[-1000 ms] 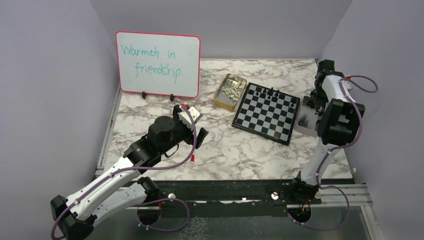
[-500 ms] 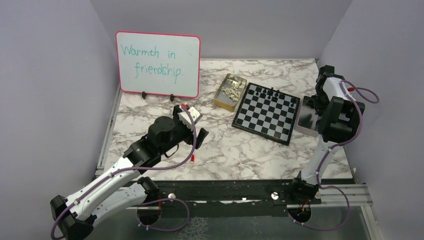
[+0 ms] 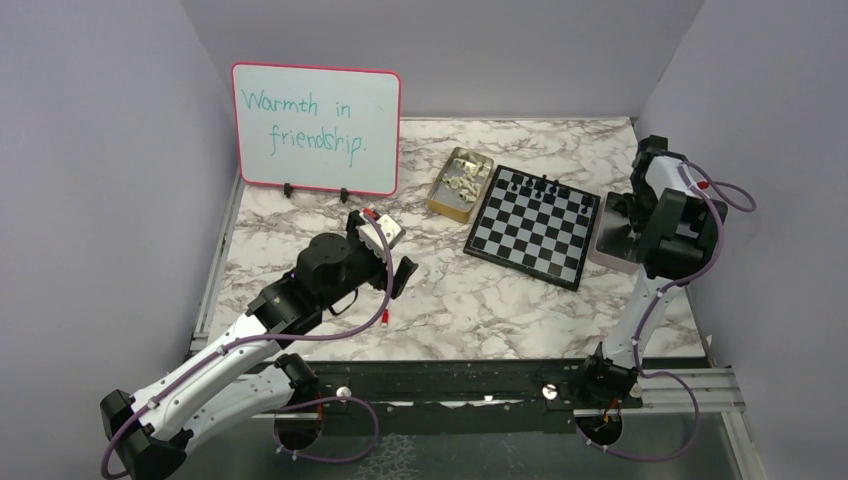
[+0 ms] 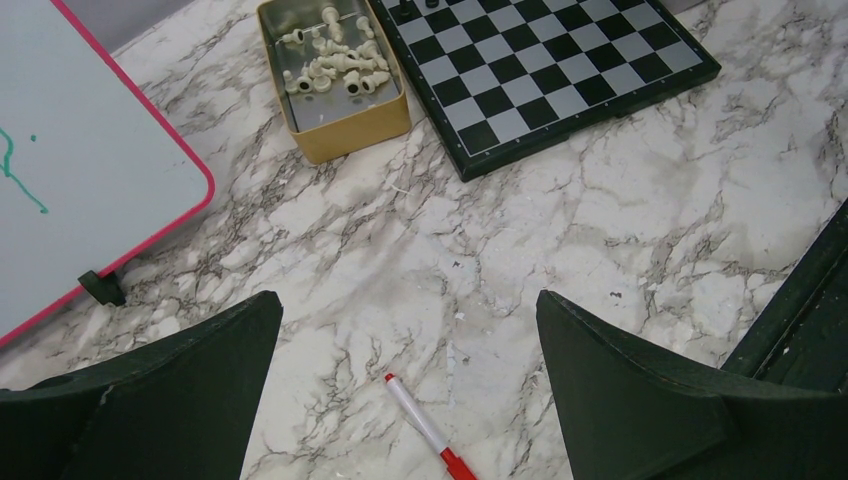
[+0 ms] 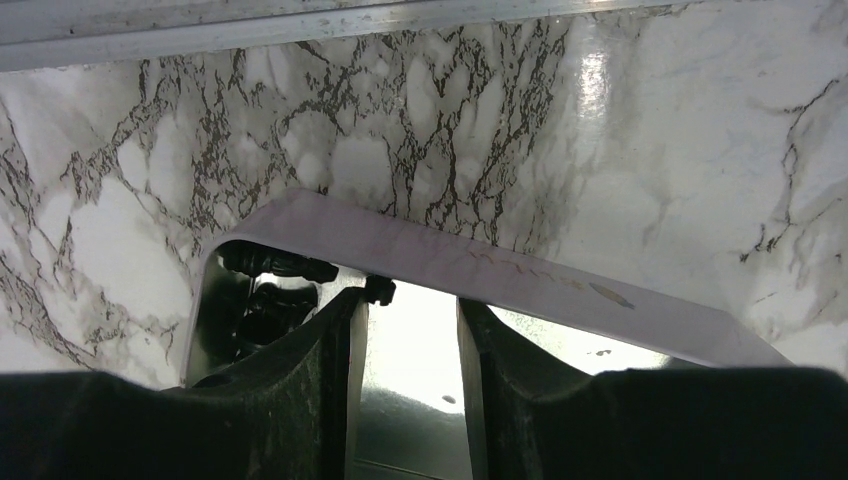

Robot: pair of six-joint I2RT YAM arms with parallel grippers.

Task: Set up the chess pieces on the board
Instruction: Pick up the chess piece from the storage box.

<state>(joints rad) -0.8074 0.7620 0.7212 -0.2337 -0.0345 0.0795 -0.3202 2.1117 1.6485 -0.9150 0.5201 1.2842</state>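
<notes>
Right gripper (image 5: 410,298), jaws parted and empty, over pale tin (image 5: 480,262) at 3 o'clock of board (image 3: 535,228); left gripper (image 4: 405,300) spread wide.

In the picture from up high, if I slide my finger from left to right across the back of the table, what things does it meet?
You'd meet the whiteboard → gold tin holding cream chess pieces → board → pale tin.
</notes>
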